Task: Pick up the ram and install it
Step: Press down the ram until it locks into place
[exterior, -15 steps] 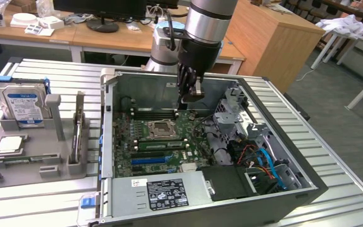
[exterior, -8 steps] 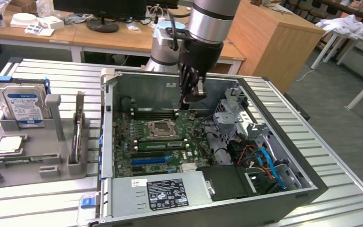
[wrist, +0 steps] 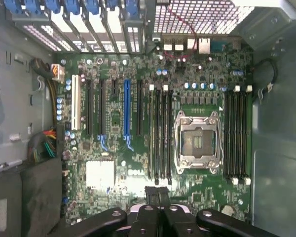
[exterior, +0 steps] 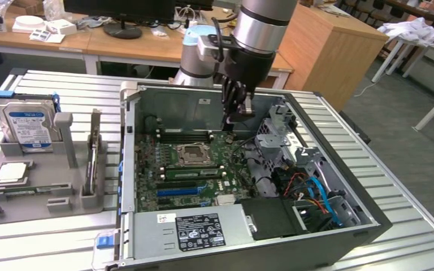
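Claw (exterior: 233, 117) pinched shut over open computer case (exterior: 179, 101), hold unclear; ribbed metal bench (exterior: 43, 243) beneath; wooden desks (exterior: 126, 48) at twelve o'clock.

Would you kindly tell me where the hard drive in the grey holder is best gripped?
Probably by its free upper part, from above, pinching the two flat faces: the hard drive stands upright in the grey holder, its lower end seated in a slot.

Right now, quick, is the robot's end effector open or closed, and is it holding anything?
End effector: closed, holding nothing that I can see, over the motherboard.
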Tool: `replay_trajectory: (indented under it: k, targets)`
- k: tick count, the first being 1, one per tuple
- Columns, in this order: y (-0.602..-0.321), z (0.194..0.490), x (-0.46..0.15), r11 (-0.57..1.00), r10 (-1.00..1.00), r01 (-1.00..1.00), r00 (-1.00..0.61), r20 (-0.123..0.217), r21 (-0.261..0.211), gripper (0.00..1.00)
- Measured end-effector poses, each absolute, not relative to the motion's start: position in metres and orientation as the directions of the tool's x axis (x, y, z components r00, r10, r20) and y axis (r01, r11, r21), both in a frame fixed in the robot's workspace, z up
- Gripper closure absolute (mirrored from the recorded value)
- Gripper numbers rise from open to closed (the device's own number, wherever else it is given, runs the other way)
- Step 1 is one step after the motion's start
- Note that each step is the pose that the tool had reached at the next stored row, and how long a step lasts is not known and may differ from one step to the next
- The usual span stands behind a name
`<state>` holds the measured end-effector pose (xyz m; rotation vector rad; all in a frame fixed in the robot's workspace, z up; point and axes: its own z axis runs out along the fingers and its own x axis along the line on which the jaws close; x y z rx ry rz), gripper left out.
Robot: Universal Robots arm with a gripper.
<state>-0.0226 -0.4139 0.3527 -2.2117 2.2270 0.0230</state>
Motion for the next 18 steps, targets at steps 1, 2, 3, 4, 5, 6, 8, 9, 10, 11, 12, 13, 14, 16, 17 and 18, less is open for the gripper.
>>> replay_trajectory:
  k: [1, 2, 3, 4, 5, 6, 8, 9, 10, 11, 12, 13, 14, 16, 17, 18]
  targets:
    - [-0.414, 0.353, -0.020, 0.007, -1.000, -1.000, -0.007, -0.012, 0.008, 0.89]
    - [-0.414, 0.353, -0.018, 0.007, -1.000, -1.000, -0.007, -0.012, 0.008, 0.89]
    - [-0.414, 0.353, -0.015, 0.007, -1.000, -1.000, -0.007, -0.012, 0.008, 0.89]
    - [-0.414, 0.353, -0.013, 0.007, -1.000, -1.000, -0.007, -0.012, 0.008, 0.89]
    - [-0.414, 0.353, -0.011, 0.007, -1.000, -1.000, -0.007, -0.012, 0.008, 0.89]
    - [-0.414, 0.353, -0.009, 0.007, -1.000, -1.000, -0.007, -0.012, 0.008, 0.89]
    - [-0.414, 0.353, -0.005, 0.007, -1.000, -1.000, -0.007, -0.012, 0.008, 0.89]
    - [-0.414, 0.353, -0.003, 0.007, -1.000, -1.000, -0.007, -0.012, 0.008, 0.89]
    - [-0.414, 0.353, -0.002, 0.007, -1.000, -1.000, -0.007, -0.012, 0.008, 0.89]
    - [-0.414, 0.353, -0.002, 0.007, -1.000, -1.000, -0.007, -0.012, 0.008, 0.89]
    - [-0.414, 0.353, -0.002, 0.007, -1.000, -1.000, -0.007, -0.012, 0.008, 0.89]
    - [-0.414, 0.353, -0.002, 0.007, -1.000, -1.000, -0.007, -0.012, 0.008, 0.89]
    - [-0.414, 0.353, -0.002, 0.007, -1.000, -1.000, -0.007, -0.012, 0.008, 0.89]
    - [-0.414, 0.352, -0.002, 0.007, -1.000, -1.000, -0.007, -0.013, 0.008, 0.89]
    - [-0.414, 0.351, -0.002, 0.007, -1.000, -1.000, -0.007, -0.013, 0.008, 0.89]
    - [-0.414, 0.350, -0.002, 0.007, -1.000, -1.000, -0.007, -0.012, 0.008, 0.89]
